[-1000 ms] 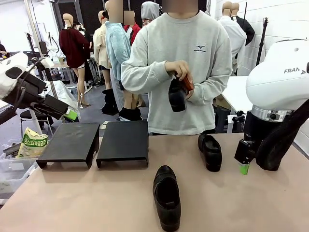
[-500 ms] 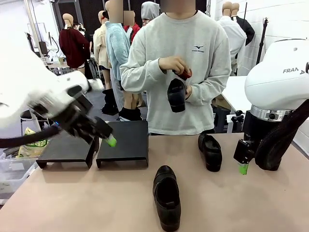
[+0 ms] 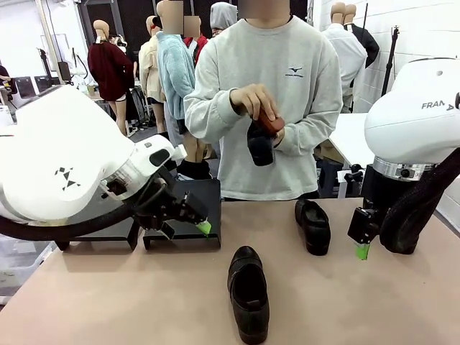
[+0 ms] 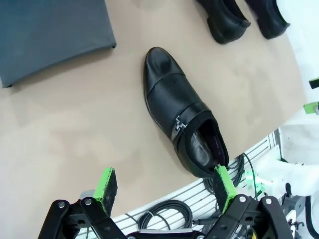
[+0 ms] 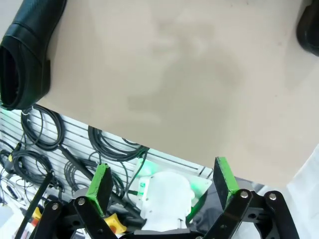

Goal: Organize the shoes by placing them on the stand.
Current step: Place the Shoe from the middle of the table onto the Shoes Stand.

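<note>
Not one shoe is on the stands yet. My left gripper, fingers spread wide and empty, hangs close to the nearest shoe, which lies on the table just in front of them. A pair of shoes lies farther off, and the person's hand holds another shoe at chest height. My right gripper hangs open and empty. Nothing seems to block the way.
</note>
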